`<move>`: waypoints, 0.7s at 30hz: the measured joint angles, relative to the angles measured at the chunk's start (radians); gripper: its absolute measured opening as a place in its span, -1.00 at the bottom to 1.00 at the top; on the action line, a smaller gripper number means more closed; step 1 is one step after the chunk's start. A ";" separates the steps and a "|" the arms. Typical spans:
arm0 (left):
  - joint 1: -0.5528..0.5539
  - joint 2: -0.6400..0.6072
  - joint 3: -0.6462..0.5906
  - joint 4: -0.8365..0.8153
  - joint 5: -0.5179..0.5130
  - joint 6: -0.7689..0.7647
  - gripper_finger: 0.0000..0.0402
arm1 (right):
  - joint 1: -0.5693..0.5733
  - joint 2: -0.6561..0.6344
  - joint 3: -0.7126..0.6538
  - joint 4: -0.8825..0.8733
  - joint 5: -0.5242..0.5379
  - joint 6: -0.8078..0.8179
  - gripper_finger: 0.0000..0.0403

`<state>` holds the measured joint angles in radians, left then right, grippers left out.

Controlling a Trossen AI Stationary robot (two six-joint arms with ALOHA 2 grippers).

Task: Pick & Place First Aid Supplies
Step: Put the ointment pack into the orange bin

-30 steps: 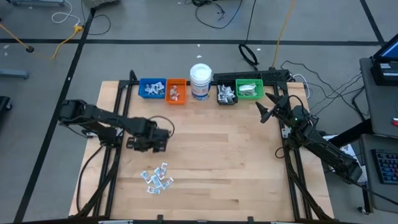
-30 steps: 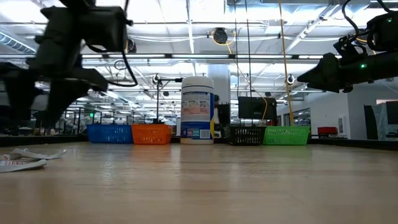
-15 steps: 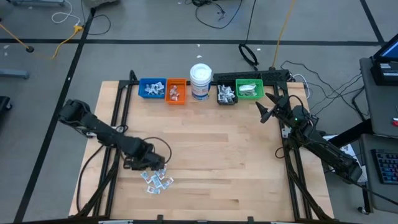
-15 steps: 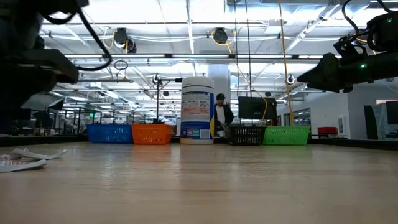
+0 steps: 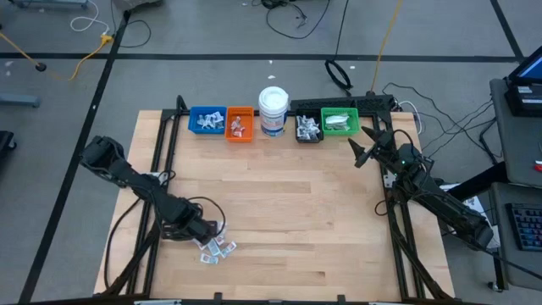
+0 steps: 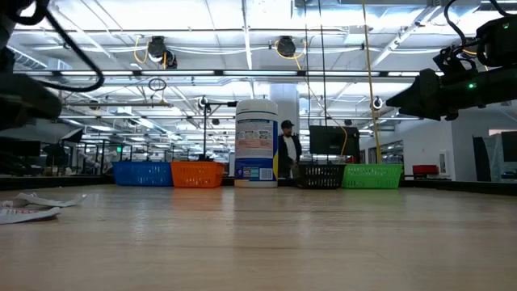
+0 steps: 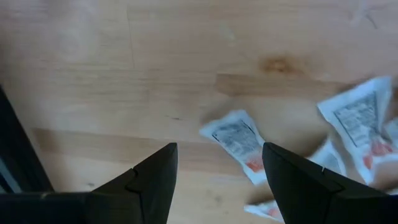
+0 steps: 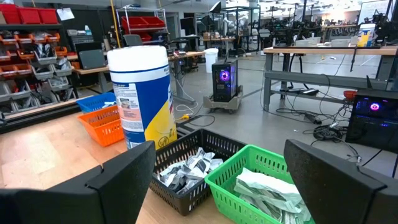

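The left gripper [image 7: 214, 171], having descended from mid-bench, is poising with jaws released over the packets [image 5: 217, 246], beginning a pick.

The table [image 5: 322, 220] was pale wood, laid in planks with visible grain and a faint satin sheen. The packets [image 7: 239, 140] near its front left corner looked like thin crinkled paper or foil, white with printed text. Along the back edge, the blue bin [image 5: 207, 119], orange bin [image 8: 106, 121], black bin [image 8: 199, 146] and green bin [image 8: 261, 168] were plastic mesh. The jar [image 8: 142, 93] was smooth white plastic with a glossy printed label. The left gripper [image 7: 214, 180] fingers were matt black.
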<state>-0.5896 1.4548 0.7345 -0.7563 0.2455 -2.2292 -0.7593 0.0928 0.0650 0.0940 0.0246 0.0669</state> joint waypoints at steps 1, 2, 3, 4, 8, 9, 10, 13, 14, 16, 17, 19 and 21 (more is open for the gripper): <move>0.000 0.000 -0.007 0.000 0.000 -0.003 0.20 | 0.000 0.000 0.000 0.000 0.000 0.000 0.75; 0.000 0.000 -0.012 0.001 0.000 -0.003 0.20 | 0.000 0.000 0.000 0.000 0.000 0.000 0.75; 0.000 0.000 -0.018 0.002 -0.001 -0.003 0.20 | 0.000 0.000 0.000 0.000 0.000 0.000 0.75; 0.000 0.000 -0.025 0.003 -0.003 -0.002 0.20 | 0.000 0.000 0.000 0.000 0.000 0.000 0.75; 0.000 0.000 -0.048 0.036 0.002 0.002 0.20 | 0.000 0.000 0.000 0.000 0.000 0.000 0.75; 0.000 0.001 -0.056 0.056 0.001 0.012 0.20 | 0.000 0.000 0.000 0.000 0.000 0.000 0.75; 0.000 0.009 -0.062 0.076 0.001 0.024 0.20 | 0.000 0.000 0.000 0.000 0.000 0.000 0.75; 0.000 0.023 -0.070 0.116 0.016 0.040 0.20 | 0.000 0.000 0.000 0.000 0.000 0.000 0.75; 0.000 0.029 -0.070 0.123 0.016 0.051 0.18 | 0.000 0.000 0.000 0.000 0.000 0.000 0.75; 0.000 0.035 -0.071 0.133 0.014 0.066 0.12 | 0.000 0.000 0.000 0.001 0.000 0.000 0.75; 0.000 0.035 -0.071 0.135 0.013 0.068 0.07 | 0.000 0.000 0.000 0.000 0.000 0.000 0.75; 0.000 0.035 -0.071 0.138 0.013 0.069 -0.05 | 0.000 0.000 0.000 0.000 0.000 0.000 0.75; 0.001 0.033 -0.071 0.141 0.014 0.069 -0.18 | 0.000 0.000 0.000 0.000 0.000 0.000 0.75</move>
<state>-0.5884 1.4881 0.6636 -0.6150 0.2600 -2.1597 -0.7593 0.0929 0.0651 0.0940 0.0246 0.0669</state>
